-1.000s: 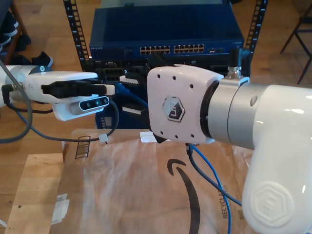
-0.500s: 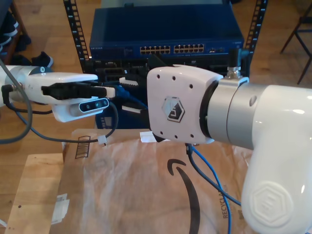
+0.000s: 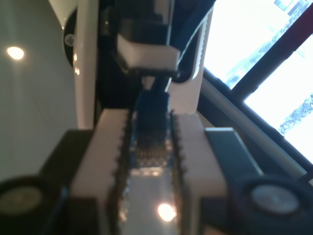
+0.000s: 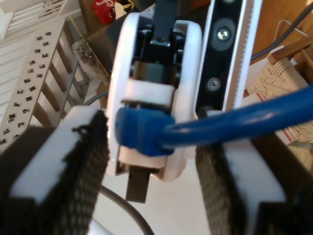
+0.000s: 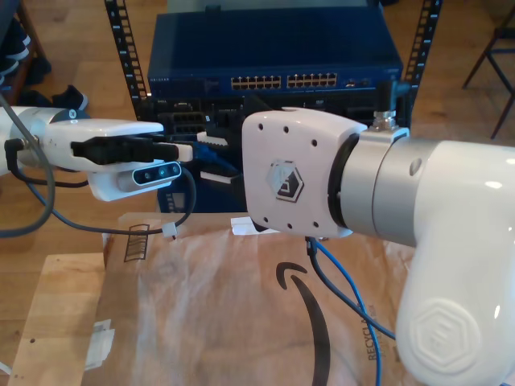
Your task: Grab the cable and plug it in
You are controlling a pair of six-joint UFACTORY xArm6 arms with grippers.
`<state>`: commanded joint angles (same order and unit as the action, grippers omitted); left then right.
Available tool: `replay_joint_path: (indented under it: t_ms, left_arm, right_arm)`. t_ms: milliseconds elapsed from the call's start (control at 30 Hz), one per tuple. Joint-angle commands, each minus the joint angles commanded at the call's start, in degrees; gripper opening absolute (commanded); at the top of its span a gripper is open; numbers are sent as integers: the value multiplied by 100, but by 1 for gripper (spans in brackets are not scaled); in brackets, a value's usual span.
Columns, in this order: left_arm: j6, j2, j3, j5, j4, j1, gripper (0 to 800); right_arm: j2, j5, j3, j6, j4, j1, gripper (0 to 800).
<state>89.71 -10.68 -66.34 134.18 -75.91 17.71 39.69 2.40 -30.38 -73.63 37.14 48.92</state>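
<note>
The blue cable [image 4: 244,117] ends in a clear plug [image 3: 149,156] that sits between the toothed white fingers of my first gripper [image 3: 149,128], which is shut on it. In the exterior view this gripper [image 5: 195,149] reaches in from the left, in front of the rack, with the cable [image 5: 211,143] at its tip. My second gripper [image 4: 154,125] faces it and stands open, its mesh-padded fingers [image 4: 83,161] on either side of the blue boot without touching it. The rest of the cable [image 5: 346,289] hangs down below the second arm's white wrist housing [image 5: 294,181].
A dark blue network switch [image 5: 273,80] with rows of ports sits in the rack behind both arms. Brown paper [image 5: 225,314] covers the wooden table in front. A black cable [image 5: 121,229] loops under the first arm. A chair leg [image 5: 503,48] stands at the exterior view's right.
Hardly anything has changed. The first gripper, with the plug in it, has shifted very slightly. The second arm holds still.
</note>
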Motion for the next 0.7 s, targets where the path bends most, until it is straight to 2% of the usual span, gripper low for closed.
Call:
replay_joint_path:
  t_ms: [167, 300, 400, 433, 467, 533, 600, 633, 667, 700]
  left_arm:
    - [-9, 26, 0, 0, 0, 9, 56]
    - [0, 9, 0, 0, 9, 0, 56]
    - [0, 9, 9, 0, 9, 0, 57]
    - [0, 9, 9, 9, 9, -9, 69]
    - [18, 9, 9, 18, 9, -9, 140]
    - [9, 9, 62, 9, -9, -9, 603]
    - [9, 26, 26, 0, -9, 9, 624]
    - [9, 26, 35, -9, -18, 9, 686]
    - [9, 26, 18, -18, -18, 9, 800]
    - [9, 26, 0, -26, -18, 26, 800]
  right_arm:
    - [0, 0, 0, 0, 0, -9, 259]
    - [0, 0, 0, 0, 0, 0, 223]
    - [0, -79, 9, 0, 0, -9, 170]
    - [0, -167, 18, 0, 0, -9, 128]
    - [0, -237, 18, -9, 0, 0, 70]
    - [0, -273, 26, -9, 0, 0, 34]
    - [0, -273, 18, -9, 0, 0, 20]
    - [0, -273, 18, -9, 0, 0, 14]
    - [0, -273, 18, -9, 0, 0, 10]
    - [-18, -273, 18, -9, 0, 0, 8]
